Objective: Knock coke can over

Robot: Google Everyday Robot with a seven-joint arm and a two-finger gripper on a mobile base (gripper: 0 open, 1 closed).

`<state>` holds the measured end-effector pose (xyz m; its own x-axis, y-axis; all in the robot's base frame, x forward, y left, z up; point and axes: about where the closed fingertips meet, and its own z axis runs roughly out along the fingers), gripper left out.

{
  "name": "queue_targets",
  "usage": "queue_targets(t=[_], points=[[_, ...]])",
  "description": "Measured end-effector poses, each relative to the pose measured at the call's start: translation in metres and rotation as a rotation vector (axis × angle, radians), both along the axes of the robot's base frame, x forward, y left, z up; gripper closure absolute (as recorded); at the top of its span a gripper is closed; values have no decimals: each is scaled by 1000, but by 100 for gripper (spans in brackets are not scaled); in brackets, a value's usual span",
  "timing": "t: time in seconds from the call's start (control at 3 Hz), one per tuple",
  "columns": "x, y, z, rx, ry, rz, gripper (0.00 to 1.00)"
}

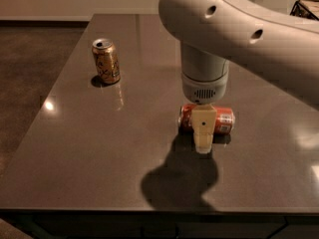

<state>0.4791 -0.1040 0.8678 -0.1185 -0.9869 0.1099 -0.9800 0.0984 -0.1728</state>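
Note:
The red coke can (222,119) lies on its side on the dark table (99,148), right of centre, partly hidden behind my gripper. My gripper (203,144) hangs from the big white arm (234,39) and points down just in front of the can, its tan tip close above the tabletop.
A gold-brown can (105,60) stands upright at the table's far left. The table's left edge drops to a dark floor (25,73). A dark wire object (305,8) sits at the far right corner. My arm's shadow (179,178) falls on the near part of the table.

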Motion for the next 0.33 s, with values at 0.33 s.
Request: queue_targets(t=[0.33], points=[[0, 0, 0, 0, 0, 0, 0]])
